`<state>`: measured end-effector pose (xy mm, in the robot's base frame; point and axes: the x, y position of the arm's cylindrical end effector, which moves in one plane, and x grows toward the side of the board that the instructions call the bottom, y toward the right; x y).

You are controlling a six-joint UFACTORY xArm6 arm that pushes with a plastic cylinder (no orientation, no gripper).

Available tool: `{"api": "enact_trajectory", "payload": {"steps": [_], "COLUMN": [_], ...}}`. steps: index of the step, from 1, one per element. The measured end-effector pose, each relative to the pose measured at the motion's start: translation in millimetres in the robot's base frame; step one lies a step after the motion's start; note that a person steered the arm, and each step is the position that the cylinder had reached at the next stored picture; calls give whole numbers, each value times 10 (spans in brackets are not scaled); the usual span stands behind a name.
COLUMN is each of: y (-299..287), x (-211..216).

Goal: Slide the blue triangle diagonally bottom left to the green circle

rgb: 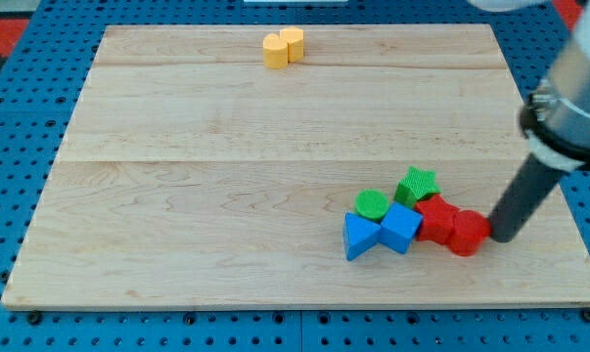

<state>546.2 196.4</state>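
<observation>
Wooden surface [226, 196] on a blue pegboard [21, 59]; most blocks bunched at the near right. Blue triangle [359, 236] sits at the left end of that cluster, touching the blue cube [401, 228] on its right. Green circle [373, 204] is just behind the triangle and cube, touching or nearly touching both. Green star [417, 185] is right of and behind the circle. Two red blocks to the right: one star-like red block [435, 217] against the cube, and a red cylinder-ish block [468, 233] at the cluster's right end. End effector is a plain dark rod with no jaws, so nothing opens or closes and it holds nothing; my tip [499, 238] is down at the surface, just beside or touching the right side of the red cylinder-ish block. Blue triangle lies well left of the tip, with the cube and both red blocks between them. Two yellow blocks [283, 47], touching each other, sit far away near the far edge, centre-left; their shapes are hard to tell, roughly a hexagon and a cylinder.
</observation>
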Motion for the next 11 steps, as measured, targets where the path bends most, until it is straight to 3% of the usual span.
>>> {"api": "enact_trajectory", "payload": {"steps": [2,3,4,5,6,8,10,11], "y": [-224,-67,-168,-648,-1438,-1301,-1294,-1442], "x": [96,585,646,638,558,44,162,-232]}}
